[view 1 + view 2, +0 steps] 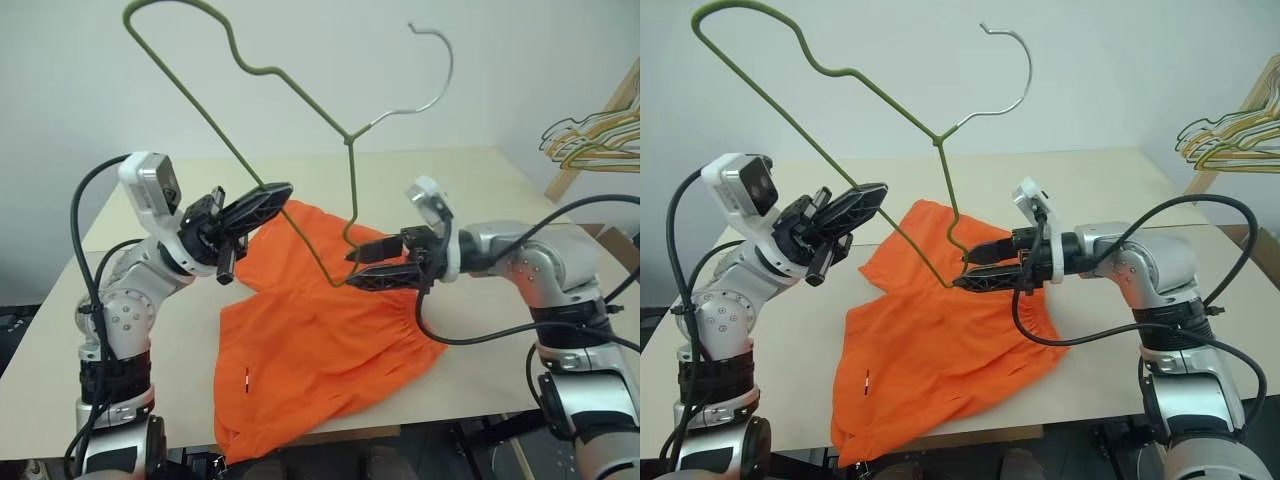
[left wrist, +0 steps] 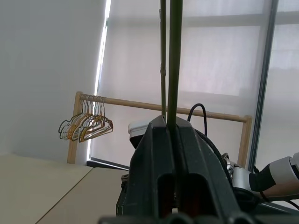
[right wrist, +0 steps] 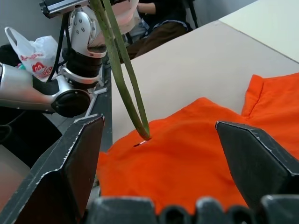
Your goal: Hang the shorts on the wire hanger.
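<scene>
Table [image 1: 470,190] comes first, because it is the biggest thing: a pale wooden top under a plain white wall [image 1: 300,70]. A window blind shows behind in the left wrist view, and a wooden rail [image 2: 154,106] there carries a bunch of hangers [image 2: 86,126] in green, yellow and orange.

Next biggest are the shorts [image 1: 320,350]. They are bright orange and lie flat on the table near its front edge, between the two arms. They have a tiny white mark [image 1: 246,377] on one leg. It is too small to read.

The wire hanger [image 1: 225,130] is thin and olive green with a silver hook [image 1: 432,70]. It is up in the air, tilted, and its low corner hangs just over the shorts.

The left gripper [image 1: 255,207] is clamped tight on the long straight wire of the hanger. It sits above the back edge of the shorts.

The right gripper [image 1: 385,262] has its fingers spread wide and grips nothing. The low corner of the hanger is right at its fingertips, over the shorts.

A white plastic bag with red print [image 3: 30,53] shows in the right wrist view. Its words cannot be read.
</scene>
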Motion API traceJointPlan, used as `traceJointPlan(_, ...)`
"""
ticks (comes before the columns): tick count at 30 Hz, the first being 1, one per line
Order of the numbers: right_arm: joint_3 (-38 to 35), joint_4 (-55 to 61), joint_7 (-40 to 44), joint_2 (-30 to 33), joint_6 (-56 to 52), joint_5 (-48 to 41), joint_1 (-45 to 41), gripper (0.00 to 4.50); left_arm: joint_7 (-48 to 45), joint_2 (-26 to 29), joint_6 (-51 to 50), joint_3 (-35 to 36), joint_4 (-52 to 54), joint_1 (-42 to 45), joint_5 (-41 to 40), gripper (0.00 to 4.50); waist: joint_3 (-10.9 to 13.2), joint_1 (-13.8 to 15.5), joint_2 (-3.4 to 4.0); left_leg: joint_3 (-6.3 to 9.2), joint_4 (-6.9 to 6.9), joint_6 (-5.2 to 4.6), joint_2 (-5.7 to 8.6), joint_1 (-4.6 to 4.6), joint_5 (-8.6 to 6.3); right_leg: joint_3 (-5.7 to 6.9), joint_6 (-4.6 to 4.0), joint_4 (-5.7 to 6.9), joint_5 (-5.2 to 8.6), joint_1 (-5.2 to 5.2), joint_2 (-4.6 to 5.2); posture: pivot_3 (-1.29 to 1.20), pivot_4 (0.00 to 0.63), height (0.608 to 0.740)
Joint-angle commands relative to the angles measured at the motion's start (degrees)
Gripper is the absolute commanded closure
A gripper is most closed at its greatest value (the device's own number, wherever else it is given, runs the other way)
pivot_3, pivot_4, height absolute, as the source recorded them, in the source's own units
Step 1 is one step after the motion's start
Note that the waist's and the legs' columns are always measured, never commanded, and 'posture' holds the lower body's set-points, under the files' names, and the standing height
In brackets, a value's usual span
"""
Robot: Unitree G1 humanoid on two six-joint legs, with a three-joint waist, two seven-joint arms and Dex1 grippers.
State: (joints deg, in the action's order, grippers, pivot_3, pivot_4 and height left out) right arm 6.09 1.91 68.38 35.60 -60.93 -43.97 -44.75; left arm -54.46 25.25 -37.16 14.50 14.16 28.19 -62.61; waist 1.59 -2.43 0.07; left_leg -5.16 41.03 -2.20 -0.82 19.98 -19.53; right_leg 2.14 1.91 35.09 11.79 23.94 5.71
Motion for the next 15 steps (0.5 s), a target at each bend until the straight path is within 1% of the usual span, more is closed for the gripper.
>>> traceJointPlan(1, -0.8, 0.9, -0.3, -1.2, -1.7, -2.1, -1.8, 0.06, 0.4, -0.1, 1.3, 0.5, 2.1, 0.3, -0.7, 4.50, 0.0, 0.0, 0.00, 0.00, 0.00, 0.00, 0.00, 0.00, 0.00, 0.00, 0.00, 0.00, 0.00, 0.00, 0.00, 0.00, 0.000, 0.740)
traceJointPlan(9, -1.4, 0.0, -1.9, -4.6, -3.0, -2.3, -2.5, 0.06, 1.7, -1.3, 2.5, 0.0, 2.2, -0.5, 0.3, 4.50, 0.0, -0.1, 0.00, -0.02, 0.00, 0.01, 0.00, 0.00, 0.00, 0.00, 0.00, 0.01, 0.00, 0.00, 0.00, 0.00, 0.000, 0.740)
traceJointPlan(12, -1.7, -0.7, -2.1, -4.9, -3.7, -2.7, -2.8, 0.59, 1.7, -1.6, 3.1, -0.2, 2.2, -0.8, 0.7, 4.50, 0.0, -0.1, 0.00, -0.02, 0.00, 0.01, 0.00, 0.00, 0.00, 0.01, 0.00, 0.01, 0.00, 0.00, 0.00, 0.00, 0.000, 0.740)
traceJointPlan(15, -1.7, -1.3, -2.1, -4.7, -3.7, -2.7, -2.9, 1.48, 1.7, -1.8, 3.1, -0.2, 1.9, -1.0, 0.4, 4.50, 0.0, -0.1, 0.00, -0.03, 0.00, 0.01, 0.01, 0.00, 0.00, 0.02, 0.00, 0.01, 0.00, 0.00, 0.00, 0.00, 0.000, 0.740)
